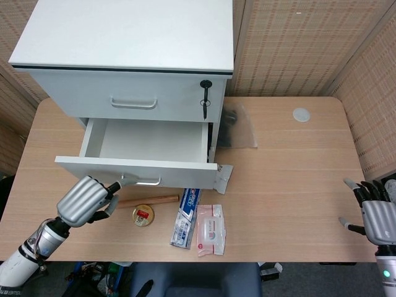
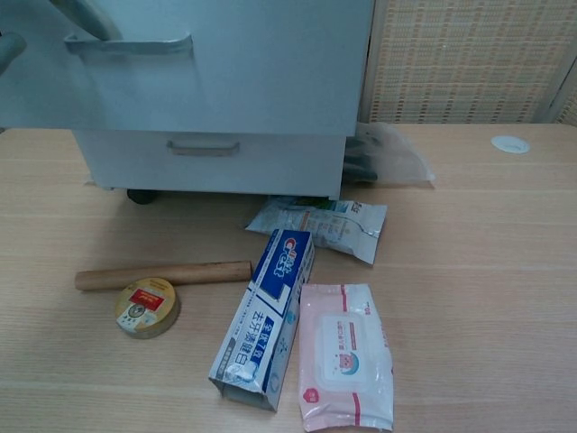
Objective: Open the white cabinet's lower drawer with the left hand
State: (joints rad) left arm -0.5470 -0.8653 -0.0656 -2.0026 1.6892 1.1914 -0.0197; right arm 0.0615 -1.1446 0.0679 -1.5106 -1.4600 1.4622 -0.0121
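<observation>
The white cabinet [image 1: 124, 37] stands at the table's back left. Its lower drawer [image 1: 133, 166] is pulled well out, and the inside looks empty. My left hand [image 1: 83, 201] is at the drawer's front left, its fingers [image 1: 113, 187] hooked on the metal handle [image 1: 139, 180]. In the chest view the drawer front [image 2: 252, 63] fills the top, with the handle [image 2: 126, 43] and a fingertip [image 2: 86, 13] on it. My right hand [image 1: 376, 213] hangs open off the table's right edge, holding nothing.
In front of the drawer lie a wooden stick [image 2: 162, 273], a round tin [image 2: 146, 307], a toothpaste box [image 2: 263, 316], a pink wipes pack [image 2: 345, 354] and a foil pouch [image 2: 320, 224]. A clear bag [image 1: 238, 127] lies beside the cabinet, and a white disc [image 1: 301, 114] sits further right.
</observation>
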